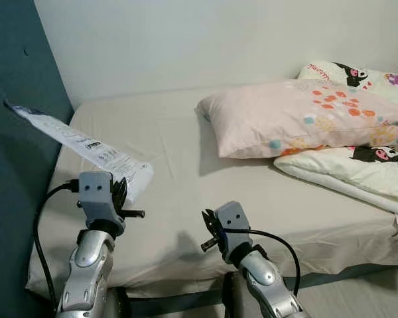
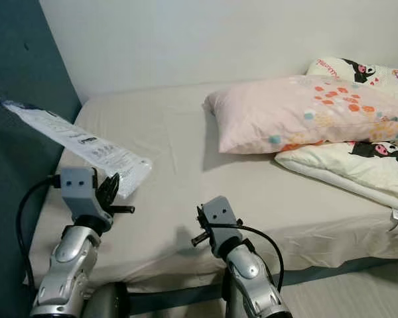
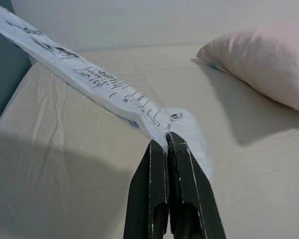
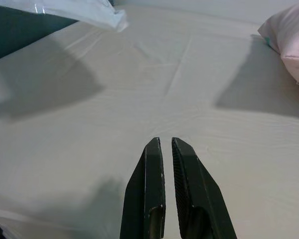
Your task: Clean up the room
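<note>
Teal padded headboard (image 1: 13, 132) is seen at the far left, soft and dotted with small buttons. Beside it, a long flat white plastic packet (image 1: 79, 146) with small dark print is held up in the air above the bed (image 1: 166, 165). The packet is thin and crinkly, and it slants up toward the headboard. Its lower end is pinched tight between the two black fingers of the left hand (image 3: 166, 144), which are pressed together on it.

A smooth cream sheet with soft creases is spread over the bed. A dark shadow of the packet is cast on the sheet.

Lower down, near the front edge of the bed, the right hand (image 4: 163, 144) is held just above the sheet. Its long black fingers are nearly closed, with a thin gap between them, and nothing is held in them.

Further right, a puffy pink pillow (image 1: 298, 119) with orange and blue flowers is laid on the bed. It is resting on a white folded quilt (image 1: 358, 169) with black cartoon figures. A white wall (image 1: 219, 40) is seen behind.
</note>
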Available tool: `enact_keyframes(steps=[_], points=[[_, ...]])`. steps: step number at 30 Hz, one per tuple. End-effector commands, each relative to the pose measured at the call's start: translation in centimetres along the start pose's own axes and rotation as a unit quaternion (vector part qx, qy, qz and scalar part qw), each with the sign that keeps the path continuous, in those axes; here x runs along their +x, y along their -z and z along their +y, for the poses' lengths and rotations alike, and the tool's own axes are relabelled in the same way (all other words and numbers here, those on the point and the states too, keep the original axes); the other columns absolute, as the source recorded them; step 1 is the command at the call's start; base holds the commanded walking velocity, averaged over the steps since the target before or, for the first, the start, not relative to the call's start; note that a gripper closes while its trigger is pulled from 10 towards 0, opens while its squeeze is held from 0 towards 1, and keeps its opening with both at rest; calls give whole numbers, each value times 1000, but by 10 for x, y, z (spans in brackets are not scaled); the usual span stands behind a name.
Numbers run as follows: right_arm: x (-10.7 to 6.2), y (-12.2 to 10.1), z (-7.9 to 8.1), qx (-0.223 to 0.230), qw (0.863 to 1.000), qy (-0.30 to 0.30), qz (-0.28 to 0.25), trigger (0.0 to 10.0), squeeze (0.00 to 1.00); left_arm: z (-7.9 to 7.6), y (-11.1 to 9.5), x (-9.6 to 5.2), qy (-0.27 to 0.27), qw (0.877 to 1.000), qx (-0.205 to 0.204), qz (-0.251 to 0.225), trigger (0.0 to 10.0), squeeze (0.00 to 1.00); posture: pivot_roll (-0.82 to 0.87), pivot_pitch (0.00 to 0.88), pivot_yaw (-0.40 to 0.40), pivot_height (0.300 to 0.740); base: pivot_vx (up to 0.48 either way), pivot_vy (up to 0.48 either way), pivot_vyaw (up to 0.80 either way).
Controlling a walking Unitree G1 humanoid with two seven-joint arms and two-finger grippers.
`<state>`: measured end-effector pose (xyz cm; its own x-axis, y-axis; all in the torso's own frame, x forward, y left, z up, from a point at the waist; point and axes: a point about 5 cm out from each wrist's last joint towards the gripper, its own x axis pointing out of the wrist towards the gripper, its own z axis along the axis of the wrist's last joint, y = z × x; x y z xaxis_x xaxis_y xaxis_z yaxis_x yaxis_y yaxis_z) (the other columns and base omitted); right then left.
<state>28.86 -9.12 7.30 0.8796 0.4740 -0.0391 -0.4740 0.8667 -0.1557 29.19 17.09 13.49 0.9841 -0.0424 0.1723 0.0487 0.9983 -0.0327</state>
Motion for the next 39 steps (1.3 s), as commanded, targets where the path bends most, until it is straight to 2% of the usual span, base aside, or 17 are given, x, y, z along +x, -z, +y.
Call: enact_keyframes(steps=[1,4,10,18,33,39], points=[[-2,2,-1,8,1000,2,-3,10000,0,-1,6,-1,7,1000,15,11,10000,0,-32,77,-35,575,0,0,0],[-4,2,-1,7,1000,0,-8,10000,0,-7,14,-6,33,998,46,29,10000,0,-33,77,-34,595,0,0,0],[-5,3,0,5,1000,1,-9,10000,0,-12,19,-9,46,996,77,30,10000,0,-34,79,-33,615,0,0,0],[-5,3,2,6,1000,-3,-11,10000,0,-15,23,-8,49,995,85,23,10000,0,-38,82,-32,655,0,0,0],[-5,9,9,6,1000,-26,13,10000,0,-15,26,-12,48,995,86,26,10000,0,-38,82,-36,660,0,0,0],[-7,10,11,22,999,-45,11,10000,0,-16,28,-14,55,994,91,27,10000,0,-35,78,-35,670,0,0,0]])
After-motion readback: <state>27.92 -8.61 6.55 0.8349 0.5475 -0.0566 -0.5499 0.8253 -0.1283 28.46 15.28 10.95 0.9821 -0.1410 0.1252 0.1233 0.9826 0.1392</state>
